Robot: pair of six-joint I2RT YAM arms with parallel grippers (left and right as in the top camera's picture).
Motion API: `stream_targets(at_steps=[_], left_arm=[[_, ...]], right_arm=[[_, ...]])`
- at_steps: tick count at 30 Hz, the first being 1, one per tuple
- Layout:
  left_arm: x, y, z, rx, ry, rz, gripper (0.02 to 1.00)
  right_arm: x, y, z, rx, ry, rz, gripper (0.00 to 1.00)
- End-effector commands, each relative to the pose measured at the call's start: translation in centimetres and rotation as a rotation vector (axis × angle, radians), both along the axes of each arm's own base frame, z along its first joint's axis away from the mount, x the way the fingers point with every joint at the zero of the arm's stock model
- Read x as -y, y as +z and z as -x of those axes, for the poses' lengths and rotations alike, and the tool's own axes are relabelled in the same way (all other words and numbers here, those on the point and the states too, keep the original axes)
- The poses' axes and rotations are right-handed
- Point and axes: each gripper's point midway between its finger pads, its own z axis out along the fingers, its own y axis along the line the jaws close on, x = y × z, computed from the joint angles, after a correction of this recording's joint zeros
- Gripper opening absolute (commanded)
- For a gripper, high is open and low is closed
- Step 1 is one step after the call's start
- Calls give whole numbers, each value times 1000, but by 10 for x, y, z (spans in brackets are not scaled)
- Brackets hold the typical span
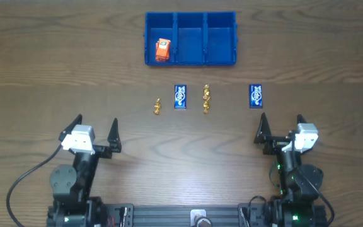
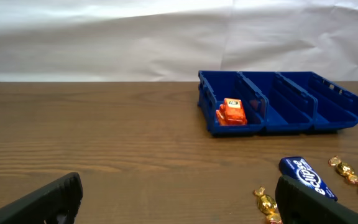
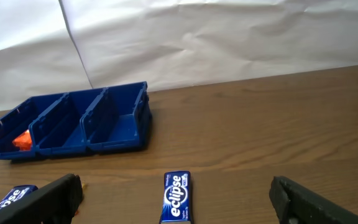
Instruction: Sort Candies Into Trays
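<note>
The blue tray (image 1: 190, 62) sits at the far side of the table, 1 tray with 3 compartments in a row. The left gripper (image 1: 97, 118) and right gripper (image 1: 281, 116) are both near their bases, jaws spread wide and holding nothing.

There are 2 blue packs on the table between the arms and the tray. The outer blue pack (image 1: 255, 96) lies just ahead of the right gripper and slightly inward of it. Its long axis points away from the arm toward the tray, so the jaws could likely close across its narrow width. The right arm is clearly the nearer one. The inner blue pack (image 1: 181, 96) lies nearer the middle.

A pile of orange candies (image 1: 162, 50) lies in the left compartment. 1 lone gold candy (image 1: 157, 106) lies closest to the left arm. A gold cluster (image 1: 206, 99) lies between the packs; I cannot count it.
</note>
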Motion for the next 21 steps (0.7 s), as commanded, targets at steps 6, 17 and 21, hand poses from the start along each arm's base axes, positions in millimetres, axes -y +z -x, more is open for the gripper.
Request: stream_targets(at_steps=[6,17,21], left_arm=[[2,-17,1,-52,-11,12,996],[2,-17,1,-52,-11,12,998],[2,-17,1,-52,-11,12,998]], right_arm=[[-1,4,0,16,3,-8,998],[-10,26,4,-66,58,6,998],[-10,62,1,-181,67,44,998]])
